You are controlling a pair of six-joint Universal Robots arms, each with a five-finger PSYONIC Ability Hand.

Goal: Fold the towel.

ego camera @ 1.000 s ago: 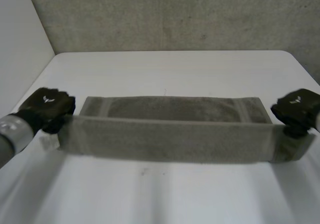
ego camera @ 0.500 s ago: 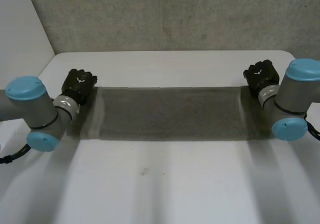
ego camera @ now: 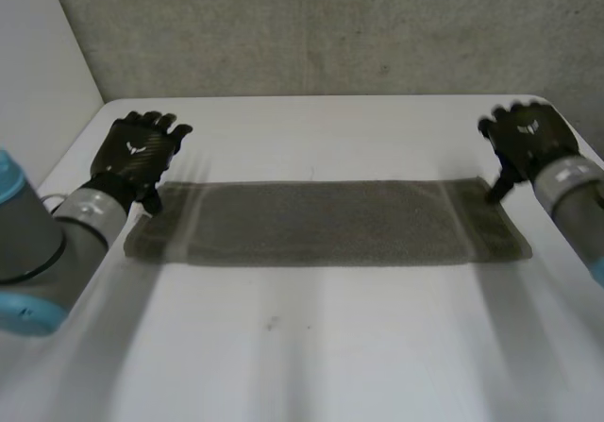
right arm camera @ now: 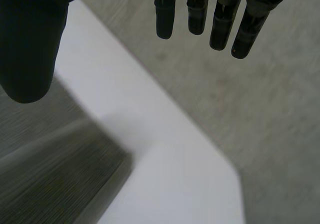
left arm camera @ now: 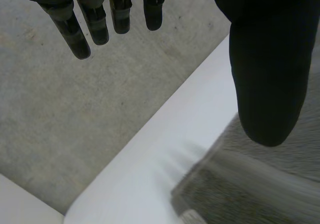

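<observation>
The towel (ego camera: 326, 222) lies flat on the white bench (ego camera: 311, 346) as a long grey strip stretching from one hand to the other. The left hand (ego camera: 140, 150) is by the strip's far corner at its own end, with fingers straight and spread and nothing in its grasp. In the left wrist view, that hand's (left arm camera: 267, 68) thumb hangs above the towel's (left arm camera: 250, 194) corner, apart from the fingers (left arm camera: 95, 18). The right hand (ego camera: 528, 137) sits by the far corner at the opposite end, likewise spread and empty. In the right wrist view, its fingers (right arm camera: 220, 18) point out straight while the towel's (right arm camera: 55, 179) end lies under the thumb side of the hand (right arm camera: 30, 38).
</observation>
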